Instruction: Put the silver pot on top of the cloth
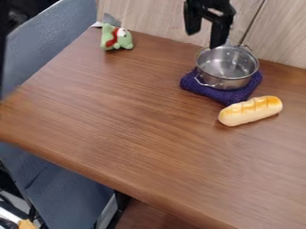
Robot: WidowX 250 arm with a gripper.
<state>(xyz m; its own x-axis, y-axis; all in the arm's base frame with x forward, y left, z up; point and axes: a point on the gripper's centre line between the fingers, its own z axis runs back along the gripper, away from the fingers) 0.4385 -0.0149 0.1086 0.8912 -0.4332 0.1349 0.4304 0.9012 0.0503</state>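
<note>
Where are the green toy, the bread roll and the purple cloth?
green toy (pixel 124 42), camera view: green body
bread roll (pixel 250 110), camera view: middle
purple cloth (pixel 228 96), camera view: front part

From where I'm standing, the table (pixel 125 116) is brown with streaky wood grain. A purple cloth (pixel 206 91) lies toward its far side, on the right. Just beside it, nearer me, there's a golden-topped bread (pixel 251 111). Well apart, at the far left corner, sits a green toy (pixel 117 38) with red on it.
</note>
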